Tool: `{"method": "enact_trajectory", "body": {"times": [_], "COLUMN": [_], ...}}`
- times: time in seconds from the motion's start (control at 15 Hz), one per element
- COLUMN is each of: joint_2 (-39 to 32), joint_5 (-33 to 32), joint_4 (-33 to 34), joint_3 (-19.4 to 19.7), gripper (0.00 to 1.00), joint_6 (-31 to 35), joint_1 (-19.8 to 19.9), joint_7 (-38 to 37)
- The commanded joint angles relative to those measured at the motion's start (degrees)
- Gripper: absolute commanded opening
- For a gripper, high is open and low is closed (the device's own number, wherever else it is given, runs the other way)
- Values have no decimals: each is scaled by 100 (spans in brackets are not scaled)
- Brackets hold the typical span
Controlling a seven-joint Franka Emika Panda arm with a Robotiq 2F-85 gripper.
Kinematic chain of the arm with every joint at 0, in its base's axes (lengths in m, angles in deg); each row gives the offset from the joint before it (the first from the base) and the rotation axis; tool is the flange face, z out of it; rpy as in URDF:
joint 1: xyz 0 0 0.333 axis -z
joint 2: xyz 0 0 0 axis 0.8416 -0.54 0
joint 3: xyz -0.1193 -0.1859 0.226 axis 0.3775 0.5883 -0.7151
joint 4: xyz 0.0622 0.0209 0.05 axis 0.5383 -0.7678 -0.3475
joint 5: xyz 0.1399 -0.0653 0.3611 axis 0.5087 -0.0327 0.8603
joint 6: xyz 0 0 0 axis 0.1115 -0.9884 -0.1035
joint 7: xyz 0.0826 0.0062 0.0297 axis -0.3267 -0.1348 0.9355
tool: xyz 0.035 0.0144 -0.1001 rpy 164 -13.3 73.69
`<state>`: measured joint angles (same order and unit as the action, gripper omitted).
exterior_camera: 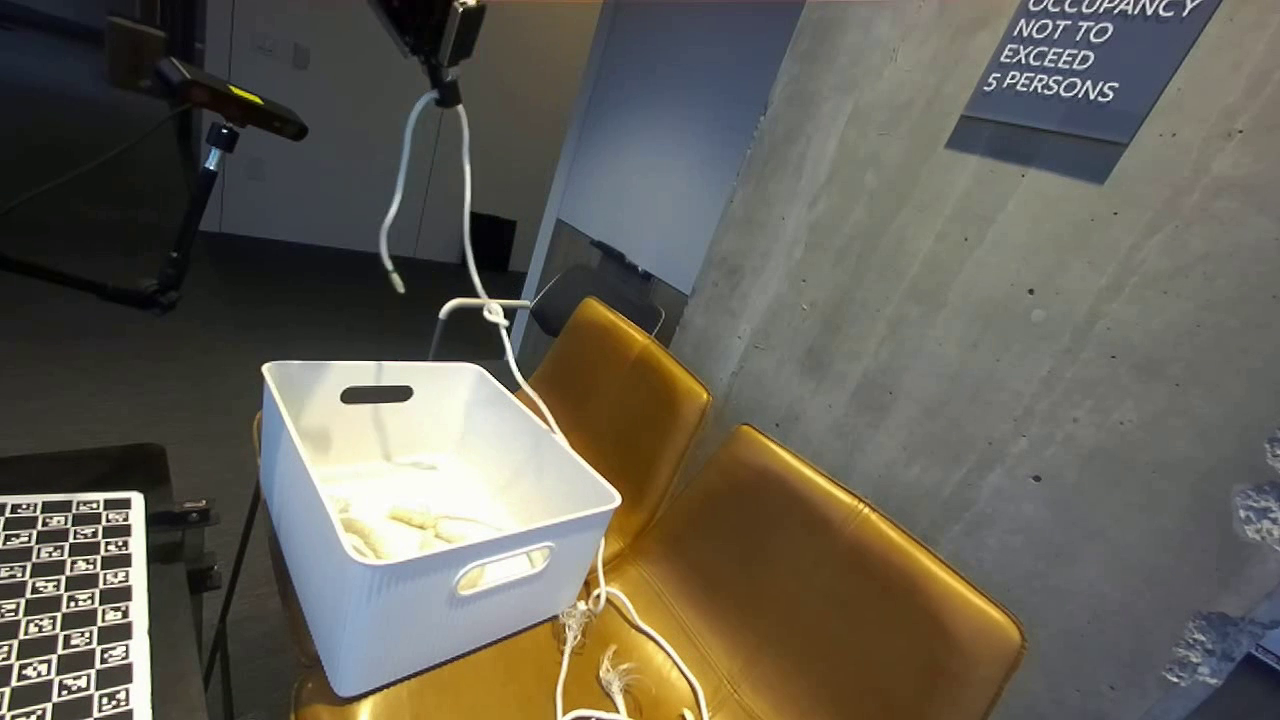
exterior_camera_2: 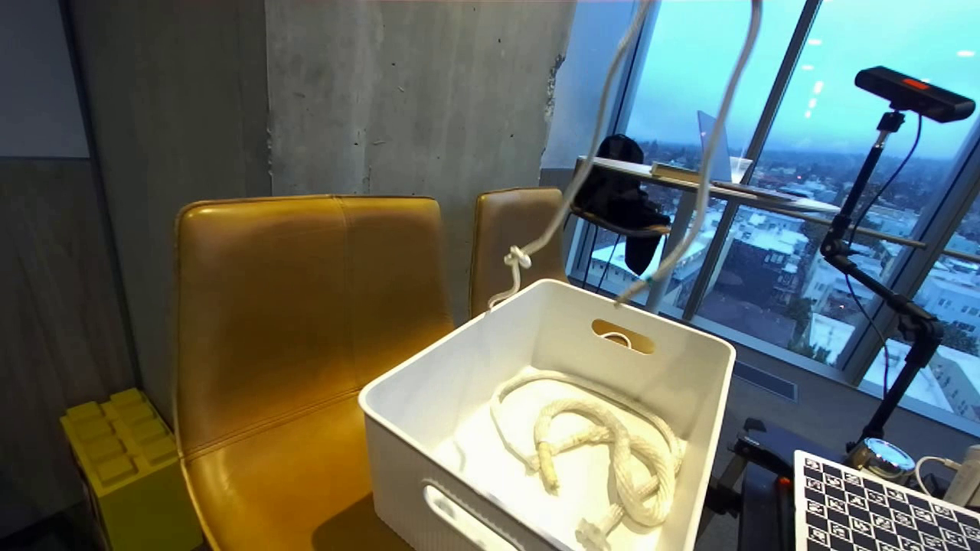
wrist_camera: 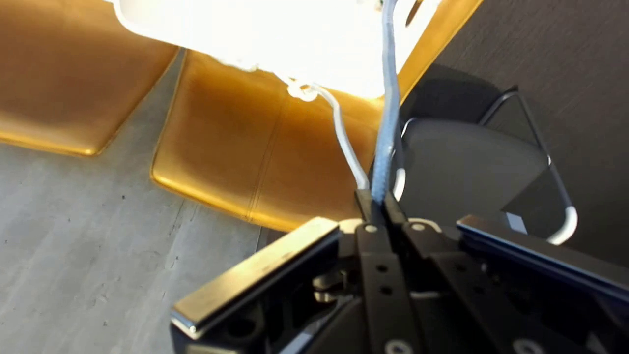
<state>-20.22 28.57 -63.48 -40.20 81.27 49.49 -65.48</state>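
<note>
My gripper (exterior_camera: 447, 93) is high above a white bin (exterior_camera: 400, 610), shut on a pale rope (exterior_camera: 467, 190) that hangs from it in two strands. The short strand ends freely over the bin. The longer one carries a knot and drops behind the bin's far side. In the wrist view the gripper (wrist_camera: 378, 200) pinches the rope (wrist_camera: 389, 108) at its fingertips. Another exterior view shows both strands of the rope (exterior_camera_2: 708, 176), but the gripper is above that picture. Inside the bin (exterior_camera_2: 490, 360) lies a thicker coiled rope (exterior_camera_2: 624, 467).
The bin rests on a tan chair (exterior_camera: 800, 570), with more rope (exterior_camera: 660, 640) and frayed ends beside it on the seat. A camera on a stand (exterior_camera_2: 915, 92) and a checkered board (exterior_camera_2: 880, 505) are nearby. A dark chair (wrist_camera: 467, 167) and concrete wall (exterior_camera: 950, 330) stand behind.
</note>
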Motion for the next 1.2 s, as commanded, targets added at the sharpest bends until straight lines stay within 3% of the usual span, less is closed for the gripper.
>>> {"method": "enact_trajectory", "body": {"times": [0.0,0.27,0.53,0.87,1.13], "joint_2": [809,1131,844,-219,-1174], "joint_5": [-38,62,11,96,97], "joint_4": [-1437,-2495,-2634,-1962,-1122], "joint_3": [168,555,880,1036,931], "gripper": [1,1,1,1,1], "joint_6": [-53,71,326,1040,1315], "joint_1": [17,51,215,381,417], "joint_7": [-35,229,421,418,225]}}
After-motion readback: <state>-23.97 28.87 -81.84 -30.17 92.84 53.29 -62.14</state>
